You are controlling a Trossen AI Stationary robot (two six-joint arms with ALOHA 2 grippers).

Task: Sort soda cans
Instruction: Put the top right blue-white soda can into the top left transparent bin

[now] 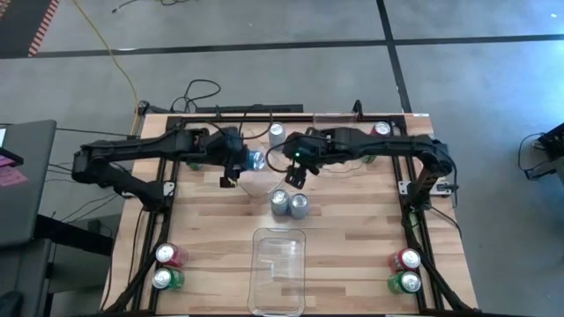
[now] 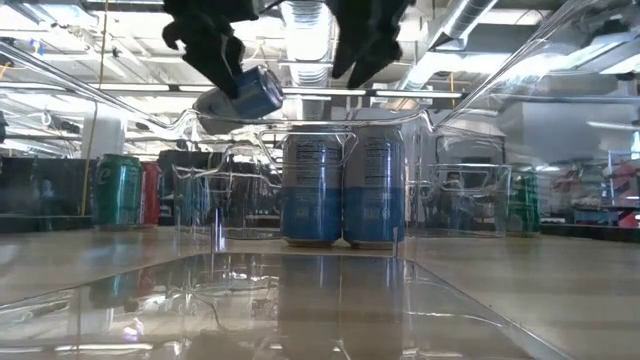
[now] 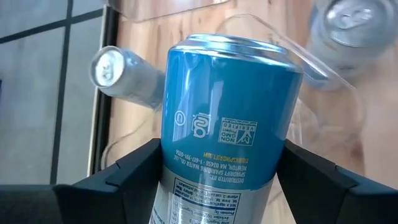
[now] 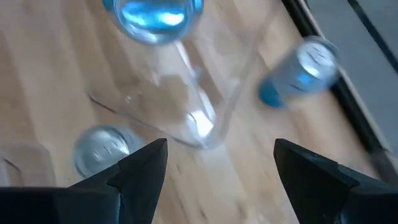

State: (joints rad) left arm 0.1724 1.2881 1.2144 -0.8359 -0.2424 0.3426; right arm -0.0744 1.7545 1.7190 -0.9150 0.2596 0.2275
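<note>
Mid-table: left gripper [image 1: 249, 163] gripping blue can [image 1: 256, 160].

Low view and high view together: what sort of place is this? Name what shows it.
Probably an industrial lab or workshop: exposed ceiling ducts, bare concrete floor with a trailing yellow cable, and a framed wooden table.

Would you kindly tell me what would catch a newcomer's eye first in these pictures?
The left gripper holds a silver-blue soda can lifted above the table's middle, near the far side. Right beside it, the right gripper hangs open and empty. Just nearer the front, two silver-blue cans stand upright side by side, and red and green cans wait at the table's front corners.
</note>
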